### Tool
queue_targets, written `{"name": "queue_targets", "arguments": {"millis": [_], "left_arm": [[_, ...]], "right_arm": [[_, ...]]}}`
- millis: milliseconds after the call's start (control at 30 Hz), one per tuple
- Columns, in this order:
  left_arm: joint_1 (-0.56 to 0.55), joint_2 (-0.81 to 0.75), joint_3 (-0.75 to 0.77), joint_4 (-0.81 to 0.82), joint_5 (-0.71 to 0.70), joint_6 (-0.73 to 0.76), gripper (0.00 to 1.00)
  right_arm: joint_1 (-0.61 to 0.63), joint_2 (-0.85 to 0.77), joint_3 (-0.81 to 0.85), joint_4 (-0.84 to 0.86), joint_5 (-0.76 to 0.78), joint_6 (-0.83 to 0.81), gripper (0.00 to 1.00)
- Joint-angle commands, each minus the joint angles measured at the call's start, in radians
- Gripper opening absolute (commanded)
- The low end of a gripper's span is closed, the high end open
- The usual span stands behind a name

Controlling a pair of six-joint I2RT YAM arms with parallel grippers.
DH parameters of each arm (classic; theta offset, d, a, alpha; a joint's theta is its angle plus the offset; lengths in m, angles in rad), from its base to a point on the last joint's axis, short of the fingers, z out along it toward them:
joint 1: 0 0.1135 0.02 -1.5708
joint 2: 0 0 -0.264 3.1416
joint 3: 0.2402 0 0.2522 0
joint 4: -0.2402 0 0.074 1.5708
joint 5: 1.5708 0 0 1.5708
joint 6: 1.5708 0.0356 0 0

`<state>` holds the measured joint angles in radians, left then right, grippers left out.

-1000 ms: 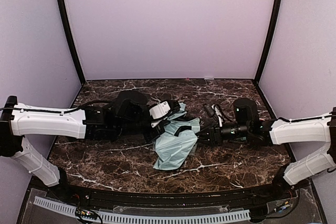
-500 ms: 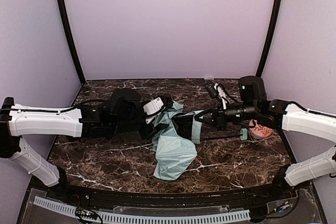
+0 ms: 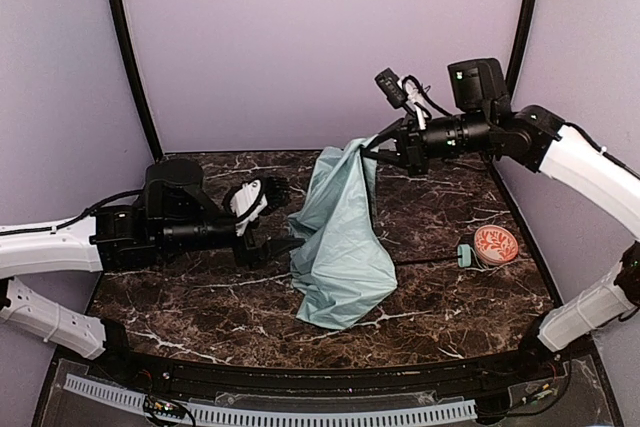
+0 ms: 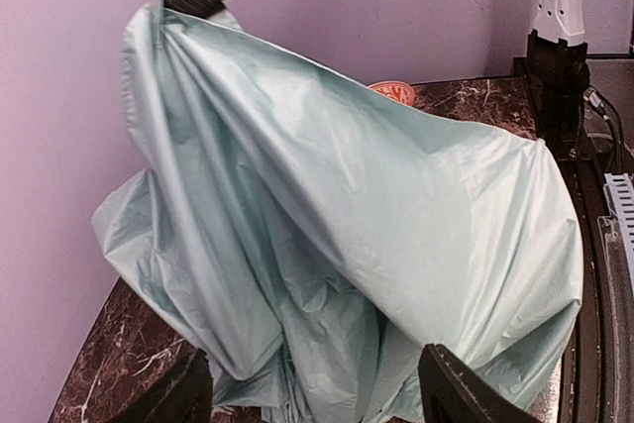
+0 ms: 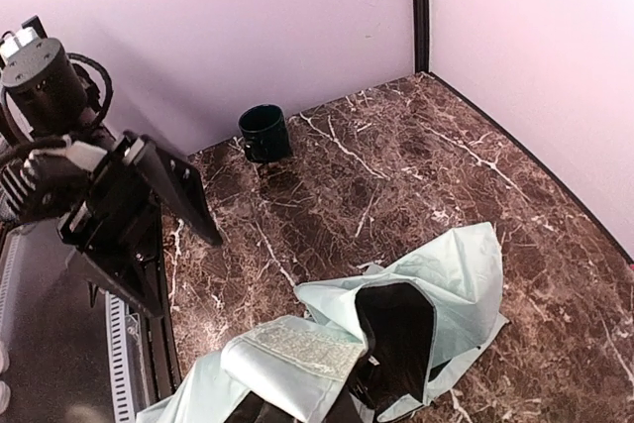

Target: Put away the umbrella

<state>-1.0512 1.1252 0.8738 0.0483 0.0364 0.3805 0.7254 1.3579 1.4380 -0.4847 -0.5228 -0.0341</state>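
The umbrella is pale mint-green crinkled fabric, hanging like a tent from its top edge down to the marble table. My right gripper is raised high at the back and is shut on that top edge. Looking down in the right wrist view, the umbrella shows its black lining and a fastening strap. Its thin black shaft runs right along the table to the small mint handle. My left gripper is open just left of the hanging fabric. In the left wrist view the umbrella fills the space beyond the left gripper.
A round orange patterned dish lies next to the handle at the right. A dark mug stands near the left wall. The enclosure's purple walls close in the table on three sides.
My right gripper shut on the fabric and lifted it up and back, stretching it tall. My left gripper opened, let go and drew back to the left.
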Motion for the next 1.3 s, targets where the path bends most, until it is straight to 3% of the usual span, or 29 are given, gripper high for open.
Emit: {"name": "queue_targets", "arguments": {"millis": [0,233,567,767,1100,1267], "left_arm": [[-0.002,0.088,-0.034,0.045,0.080,-0.015,0.75],[-0.015,0.277,-0.031,0.134,0.166,-0.039,0.79],[-0.046,0.423,-0.022,0.308,0.159,-0.056,0.79],[-0.062,0.445,-0.020,0.384,0.140,-0.075,0.69],[-0.095,0.452,-0.071,0.436,0.127,-0.059,0.90],[-0.096,0.458,-0.122,0.530,0.051,-0.060,0.95]], "right_arm": [[-0.005,0.065,0.116,-0.092,0.022,-0.048,0.00],[-0.022,0.144,0.265,-0.131,0.089,-0.023,0.00],[-0.020,0.145,0.353,0.055,0.073,0.099,0.00],[0.005,0.124,0.291,0.197,0.045,0.188,0.00],[0.008,0.145,0.353,0.232,0.309,0.207,0.00],[0.008,0.119,0.309,0.299,0.328,0.219,0.00]]}}
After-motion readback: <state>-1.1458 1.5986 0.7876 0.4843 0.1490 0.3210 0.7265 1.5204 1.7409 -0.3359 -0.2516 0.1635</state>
